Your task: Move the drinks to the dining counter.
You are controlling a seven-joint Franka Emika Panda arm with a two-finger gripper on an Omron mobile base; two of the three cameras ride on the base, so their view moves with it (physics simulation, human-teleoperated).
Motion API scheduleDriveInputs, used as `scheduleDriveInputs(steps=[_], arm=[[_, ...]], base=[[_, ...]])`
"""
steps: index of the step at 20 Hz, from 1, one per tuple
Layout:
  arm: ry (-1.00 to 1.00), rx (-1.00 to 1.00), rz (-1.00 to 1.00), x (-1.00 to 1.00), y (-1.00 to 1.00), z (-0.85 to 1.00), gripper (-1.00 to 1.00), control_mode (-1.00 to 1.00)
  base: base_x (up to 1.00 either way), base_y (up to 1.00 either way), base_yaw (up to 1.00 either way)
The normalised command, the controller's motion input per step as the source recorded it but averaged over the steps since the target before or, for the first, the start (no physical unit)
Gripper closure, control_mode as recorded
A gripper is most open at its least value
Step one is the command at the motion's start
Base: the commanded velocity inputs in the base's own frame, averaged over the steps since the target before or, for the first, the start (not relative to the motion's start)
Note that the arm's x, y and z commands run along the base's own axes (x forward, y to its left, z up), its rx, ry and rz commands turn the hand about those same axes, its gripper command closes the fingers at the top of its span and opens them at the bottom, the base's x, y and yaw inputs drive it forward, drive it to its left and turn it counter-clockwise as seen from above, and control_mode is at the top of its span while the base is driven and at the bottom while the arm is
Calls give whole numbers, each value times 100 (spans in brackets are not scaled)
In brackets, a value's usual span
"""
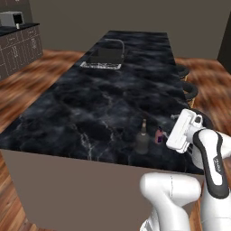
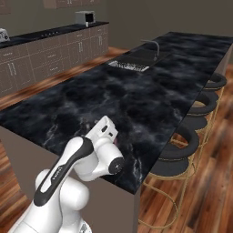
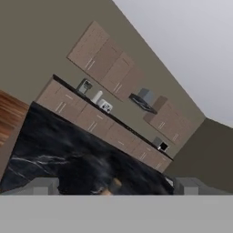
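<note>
Drinks on the dining counter: two seen delivered, carton unaccounted for

Left base view. Drinks entry one: dark glass bottle, round body and narrow neck, upright on the dining counter close to its near edge, just to the left of the pincer. Entry two: small pink bottle with a narrow neck, upright between the dark bottle and the pincer, just beside the white hand. Neither item is touched by the fingers, as far as this angle shows. Cream-white carton: not identified among the items by the pincer. Beyond the pincer, further along the same black veined top: inset sink with faucet. To the pincer's right, along the counter's side: dark stools.

Right base view. The white hand hangs over the counter's near corner, its back to the camera; the fingers and the drinks are hidden behind it. Stools stand in a row to the right of it. Far to the left, a separate worktop carries a grey toaster oven.

Hand view. Two dark finger tips rise far apart at the bottom with nothing gripped between them: pincer released, empty. A brownish tip, probably the bottle's neck, pokes up between them, blurred. Brown wall cabinets lie beyond.

Progress, as judged: both bottles appear placed; carton remains to be found or fetched.
</note>
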Motion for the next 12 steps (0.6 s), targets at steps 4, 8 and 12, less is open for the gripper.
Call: scheduleDriveInputs(steps=[4, 8, 12], arm=[[0, 0, 0, 0, 0, 0, -100, 100], [0, 0, 0, 0, 0, 0, -100, 100], [0, 0, 0, 0, 0, 0, -100, 100]], base=[[-36, 0, 0], [-72, 0, 1], [-80, 3, 1]])
